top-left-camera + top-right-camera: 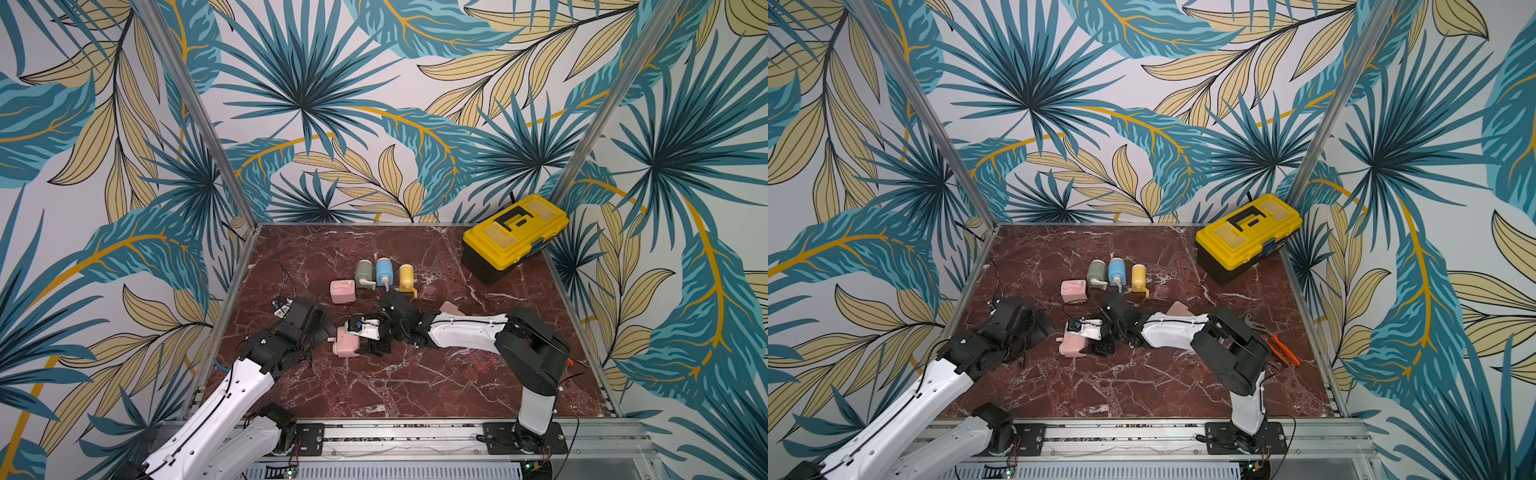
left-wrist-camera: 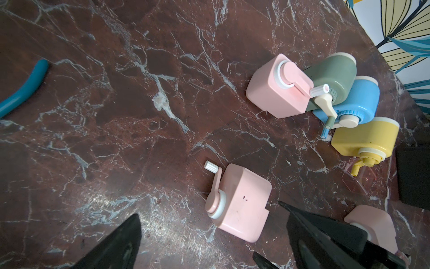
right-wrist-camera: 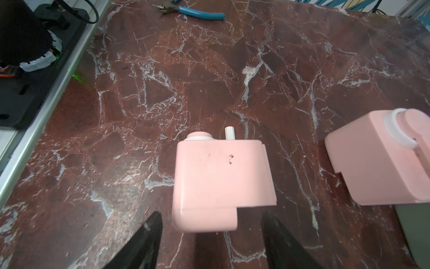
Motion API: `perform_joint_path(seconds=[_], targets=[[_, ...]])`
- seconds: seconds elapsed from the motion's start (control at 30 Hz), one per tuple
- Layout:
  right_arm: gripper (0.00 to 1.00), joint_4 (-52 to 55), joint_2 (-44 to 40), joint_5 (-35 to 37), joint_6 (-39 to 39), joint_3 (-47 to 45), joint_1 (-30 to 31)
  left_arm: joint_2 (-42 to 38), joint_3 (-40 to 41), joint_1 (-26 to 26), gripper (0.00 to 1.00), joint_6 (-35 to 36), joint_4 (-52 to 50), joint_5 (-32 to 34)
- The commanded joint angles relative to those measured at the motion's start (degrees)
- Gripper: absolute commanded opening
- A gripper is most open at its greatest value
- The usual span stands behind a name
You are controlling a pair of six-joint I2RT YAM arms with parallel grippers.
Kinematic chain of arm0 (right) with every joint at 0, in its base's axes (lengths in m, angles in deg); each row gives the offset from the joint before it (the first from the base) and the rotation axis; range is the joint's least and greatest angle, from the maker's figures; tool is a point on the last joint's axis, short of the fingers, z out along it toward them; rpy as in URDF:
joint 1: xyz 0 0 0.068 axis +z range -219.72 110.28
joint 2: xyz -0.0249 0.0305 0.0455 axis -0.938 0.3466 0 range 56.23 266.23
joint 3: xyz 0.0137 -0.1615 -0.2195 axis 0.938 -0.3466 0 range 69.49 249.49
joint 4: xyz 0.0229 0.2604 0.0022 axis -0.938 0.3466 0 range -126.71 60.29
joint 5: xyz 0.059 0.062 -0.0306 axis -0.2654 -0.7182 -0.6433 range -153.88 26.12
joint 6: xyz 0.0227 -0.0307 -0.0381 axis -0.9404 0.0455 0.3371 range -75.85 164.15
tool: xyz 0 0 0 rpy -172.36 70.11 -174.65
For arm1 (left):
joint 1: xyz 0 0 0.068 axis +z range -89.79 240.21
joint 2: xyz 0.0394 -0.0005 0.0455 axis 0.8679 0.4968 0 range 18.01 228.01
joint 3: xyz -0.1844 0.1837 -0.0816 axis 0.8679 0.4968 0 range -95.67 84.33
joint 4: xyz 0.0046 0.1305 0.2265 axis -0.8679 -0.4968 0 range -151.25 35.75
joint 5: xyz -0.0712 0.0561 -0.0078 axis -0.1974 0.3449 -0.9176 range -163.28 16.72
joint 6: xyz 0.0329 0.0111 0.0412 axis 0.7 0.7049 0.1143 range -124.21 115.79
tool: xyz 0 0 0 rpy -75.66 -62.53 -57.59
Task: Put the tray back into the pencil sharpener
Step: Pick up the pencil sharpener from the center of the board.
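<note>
- On the surface [image 1: 374, 374], the pink pencil sharpener [image 3: 221, 172] lies just between the wide jaws of the right tool [image 3: 211, 214], not gripped;
- left tool [image 2: 195, 237] wide, holding nothing;
- clear tray [image 2: 356, 180] lies beside the yellow sharpener [image 2: 365, 137];
- yellow toolbox [image 1: 515, 232]: lid shut

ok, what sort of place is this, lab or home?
Probably a staged robot test cell, not a home: aluminium frame posts, printed leaf backdrop walls, and two arms mounted on a front rail.

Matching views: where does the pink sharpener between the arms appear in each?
In a top view: pink sharpener mid-table.
In a top view: same mid-table spot.
Left wrist: foreground, crank showing.
Right wrist: centre foreground.
Shared landmark: second pink sharpener beside the green one.
</note>
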Motion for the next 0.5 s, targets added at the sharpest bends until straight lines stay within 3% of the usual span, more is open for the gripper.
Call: perform_joint_path(seconds=[0.0, 0.47], targets=[[0.69, 2.71, 1.82, -2.07, 1.81, 1.17, 0.38, -0.5, 0.24, 0.59, 1.0, -0.47, -0.5, 0.31], [0.66, 3.64, 6.0, -2.71, -0.42, 3.51, 0.39, -0.46, 0.05, 1.11, 1.0, -0.32, -0.68, 0.48]])
